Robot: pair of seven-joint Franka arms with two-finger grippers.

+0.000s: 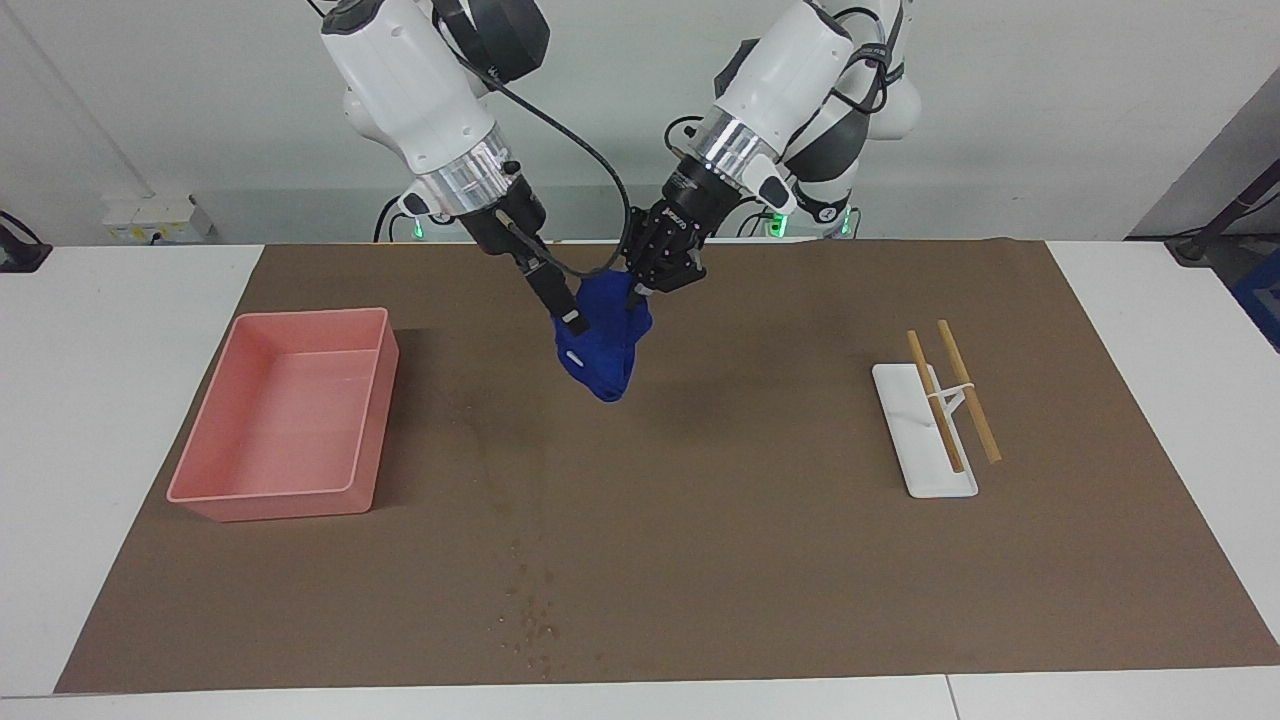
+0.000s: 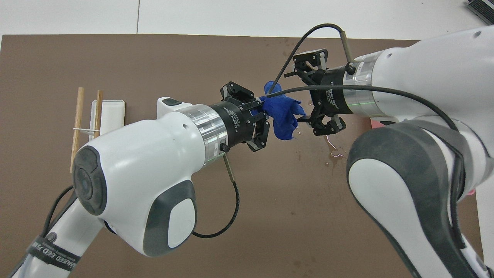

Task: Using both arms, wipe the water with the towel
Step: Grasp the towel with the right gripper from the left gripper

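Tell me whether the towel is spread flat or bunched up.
Bunched up. The towel hangs in a rumpled clump from the shut left gripper, above the mat.

The towel (image 1: 603, 340), upper centre of the frame, is soft, matt blue cloth with rumpled folds. The brown mat (image 1: 700, 560) looks matt and paper-like. At left, the pink bin (image 1: 285, 415) is smooth plastic. At right, 2 wooden sticks (image 1: 955, 395) are held above a smooth white base (image 1: 915, 450). The arms' shells (image 2: 146, 154) are glossy white, with brushed-metal wrist rings (image 2: 202, 129).
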